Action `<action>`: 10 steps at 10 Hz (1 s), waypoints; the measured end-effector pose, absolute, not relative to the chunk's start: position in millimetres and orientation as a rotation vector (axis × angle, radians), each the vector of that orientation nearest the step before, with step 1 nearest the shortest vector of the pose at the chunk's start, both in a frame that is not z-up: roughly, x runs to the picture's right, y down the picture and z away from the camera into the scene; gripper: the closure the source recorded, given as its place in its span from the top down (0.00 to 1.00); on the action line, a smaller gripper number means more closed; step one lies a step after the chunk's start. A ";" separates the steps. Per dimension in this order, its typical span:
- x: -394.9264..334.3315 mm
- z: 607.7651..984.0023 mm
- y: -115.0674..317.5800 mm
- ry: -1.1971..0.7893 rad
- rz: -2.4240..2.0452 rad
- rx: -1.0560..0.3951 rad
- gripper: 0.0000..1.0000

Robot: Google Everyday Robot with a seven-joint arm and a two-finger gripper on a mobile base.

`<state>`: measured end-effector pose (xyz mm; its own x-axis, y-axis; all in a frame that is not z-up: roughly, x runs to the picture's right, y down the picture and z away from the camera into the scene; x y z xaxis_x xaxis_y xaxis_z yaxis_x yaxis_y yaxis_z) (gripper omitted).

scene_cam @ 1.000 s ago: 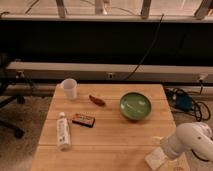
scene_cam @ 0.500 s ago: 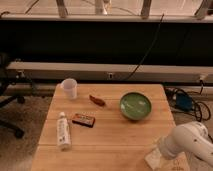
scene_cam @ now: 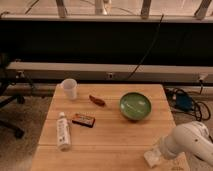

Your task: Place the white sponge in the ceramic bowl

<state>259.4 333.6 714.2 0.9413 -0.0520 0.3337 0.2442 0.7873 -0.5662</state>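
The ceramic bowl point(scene_cam: 135, 106) is green and glossy inside and stands on the right half of the wooden table point(scene_cam: 110, 137). The white sponge point(scene_cam: 150, 159) is a small off-white block at the table's front right edge, well in front of the bowl. My gripper point(scene_cam: 159, 151) is at the end of the white arm point(scene_cam: 192, 142), which comes in from the bottom right. It sits right at the sponge, partly covering it. I cannot tell whether it holds the sponge.
A white cup point(scene_cam: 69, 88) stands at the back left. A white bottle point(scene_cam: 62, 131) lies at the front left, with a dark flat packet point(scene_cam: 84, 119) beside it and a small reddish-brown object point(scene_cam: 97, 100) near the middle. Cables point(scene_cam: 186, 100) lie on the floor to the right.
The arm has shifted only slightly, staying low at the front right corner over the sponge. The other things have not moved.
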 end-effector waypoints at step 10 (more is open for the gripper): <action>250.7 685.6 233.3 -0.261 -0.290 -0.537 0.00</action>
<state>250.7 233.3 685.6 0.9265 -0.2020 0.3176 0.3371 0.8204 -0.4618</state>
